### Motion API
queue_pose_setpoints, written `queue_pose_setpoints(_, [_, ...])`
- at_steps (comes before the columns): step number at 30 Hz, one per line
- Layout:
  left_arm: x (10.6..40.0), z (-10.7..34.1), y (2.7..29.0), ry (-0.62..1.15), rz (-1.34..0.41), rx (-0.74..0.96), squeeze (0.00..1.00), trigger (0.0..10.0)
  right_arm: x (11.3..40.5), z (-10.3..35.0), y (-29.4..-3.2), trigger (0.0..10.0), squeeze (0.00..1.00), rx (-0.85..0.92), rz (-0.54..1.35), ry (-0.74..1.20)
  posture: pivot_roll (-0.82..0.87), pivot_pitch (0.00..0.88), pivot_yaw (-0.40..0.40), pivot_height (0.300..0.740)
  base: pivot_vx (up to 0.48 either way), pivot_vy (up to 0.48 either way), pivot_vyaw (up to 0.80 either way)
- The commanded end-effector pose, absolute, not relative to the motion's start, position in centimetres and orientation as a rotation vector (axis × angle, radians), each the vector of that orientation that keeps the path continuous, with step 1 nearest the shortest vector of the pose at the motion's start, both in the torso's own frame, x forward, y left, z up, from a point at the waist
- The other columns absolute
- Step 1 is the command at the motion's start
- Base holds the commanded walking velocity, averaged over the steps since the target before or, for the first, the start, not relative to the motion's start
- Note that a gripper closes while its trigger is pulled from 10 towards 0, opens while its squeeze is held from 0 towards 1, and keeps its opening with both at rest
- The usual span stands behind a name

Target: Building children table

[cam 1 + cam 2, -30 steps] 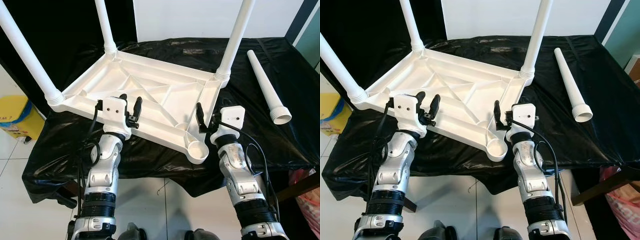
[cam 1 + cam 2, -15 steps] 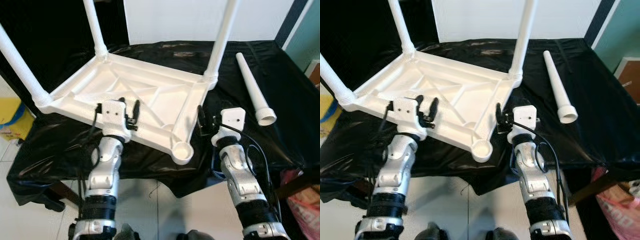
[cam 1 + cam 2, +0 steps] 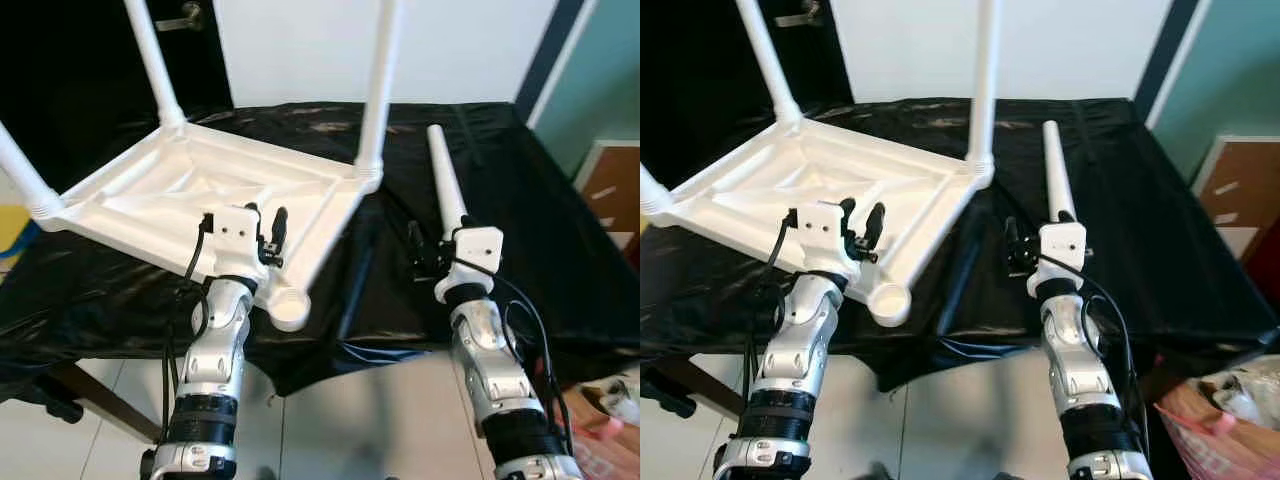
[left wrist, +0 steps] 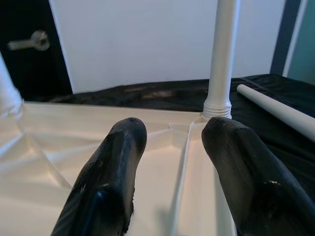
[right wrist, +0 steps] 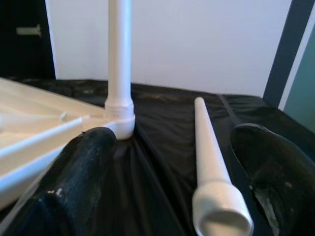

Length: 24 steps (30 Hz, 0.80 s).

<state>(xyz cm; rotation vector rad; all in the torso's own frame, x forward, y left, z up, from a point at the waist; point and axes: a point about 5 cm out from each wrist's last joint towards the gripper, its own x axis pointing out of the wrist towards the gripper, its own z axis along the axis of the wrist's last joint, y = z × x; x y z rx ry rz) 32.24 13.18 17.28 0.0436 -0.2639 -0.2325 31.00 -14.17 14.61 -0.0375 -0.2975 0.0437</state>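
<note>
The white moulded plastic tabletop lies upside down on a glossy black sheet, its underside ribbed, with three smooth round legs standing in ringed corner sockets and one empty socket at the near corner. The left gripper hovers over the ribbed underside, fingers wide and empty. The loose tapered leg lies below the right gripper's widely spread fingers, its flared ribbed end nearest them.

One upturned white tabletop, three fitted legs, one loose leg, two pincers.
</note>
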Motion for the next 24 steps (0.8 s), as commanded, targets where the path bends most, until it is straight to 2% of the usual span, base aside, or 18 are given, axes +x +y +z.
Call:
queue_pose_setpoints(1, [32.2, 16.9, 13.3, -0.251, -0.224, 0.028, 0.0, 10.0, 31.0, 14.6, -14.0, 10.0, 0.0, -0.042, 0.053, -0.297, -0.02, 0.038, -0.006, 0.74, 0.0, 0.0, 0.0])
queue_pose_setpoints(19, [32.2, 17.1, 13.0, -0.238, -0.264, -0.004, 0.0, 10.0, 31.2, 14.4, -15.0, 10.0, 0.0, -0.055, 0.011, -0.284, -0.02, 0.043, 0.011, 0.74, 0.0, 0.0, 0.0])
queue_pose_setpoints(24, [32.3, 17.0, 13.0, -0.225, -0.268, -0.002, 0.0, 10.0, 31.2, 14.3, -15.0, 10.0, 0.0, -0.055, 0.007, -0.281, -0.02, 0.045, 0.014, 0.74, 0.0, 0.48, 0.0])
